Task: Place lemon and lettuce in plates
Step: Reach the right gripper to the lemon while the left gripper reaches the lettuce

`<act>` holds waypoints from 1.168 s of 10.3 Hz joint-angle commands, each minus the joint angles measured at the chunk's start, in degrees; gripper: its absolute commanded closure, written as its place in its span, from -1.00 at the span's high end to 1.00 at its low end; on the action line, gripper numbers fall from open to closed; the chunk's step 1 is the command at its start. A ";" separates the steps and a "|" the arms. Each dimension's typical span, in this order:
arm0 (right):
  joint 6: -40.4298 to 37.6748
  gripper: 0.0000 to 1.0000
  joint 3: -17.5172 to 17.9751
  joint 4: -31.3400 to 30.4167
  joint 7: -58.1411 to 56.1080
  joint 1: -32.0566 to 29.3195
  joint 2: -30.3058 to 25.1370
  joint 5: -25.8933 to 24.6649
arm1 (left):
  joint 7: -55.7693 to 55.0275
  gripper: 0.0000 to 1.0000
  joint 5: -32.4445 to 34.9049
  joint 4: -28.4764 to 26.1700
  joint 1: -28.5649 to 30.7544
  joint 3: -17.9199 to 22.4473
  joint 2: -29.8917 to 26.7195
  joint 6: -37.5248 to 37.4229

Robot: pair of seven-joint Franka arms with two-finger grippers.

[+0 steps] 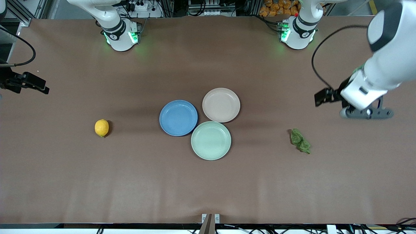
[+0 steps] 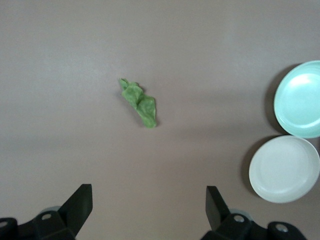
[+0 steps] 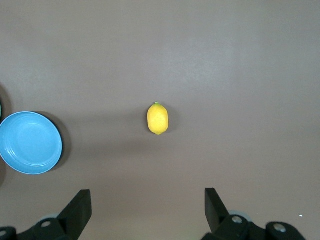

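1. The lemon [image 1: 101, 127] lies on the bare desk [image 1: 65, 182] toward the right arm's end, well apart from the plates, with nothing touching it. In the right wrist view its long axis runs straight away from the jaws, in line with the gap between them.
2. The lettuce [image 1: 300, 140] lies crumpled on the desk toward the left arm's end. Its long axis runs slantwise; in the left wrist view it lies ahead of the jaws and toward one finger.
3. The blue plate [image 1: 178, 117] and the beige-pink plate [image 1: 221, 105] sit mid-desk, rims touching or nearly so. A mint-green plate [image 1: 211, 140] sits just beside both, nearer the front camera. All three are empty.
4. The right gripper [image 3: 147, 210] hangs at the desk's edge on the right arm's end, jaws spread wide, holding nothing.
5. The left gripper [image 2: 149, 210] hovers over bare desk near the lettuce, jaws spread wide, also empty.
6. Each arm is the nearer one to its own item, so the task looks barely begun. The left jaws would likely need a turn to straddle the leaf's slanted axis.
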 commanded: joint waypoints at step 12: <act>10.36 1.00 0.59 -9.03 0.09 -0.26 7.88 0.29 | 3.48 1.00 5.17 -12.29 3.89 -0.11 19.43 32.99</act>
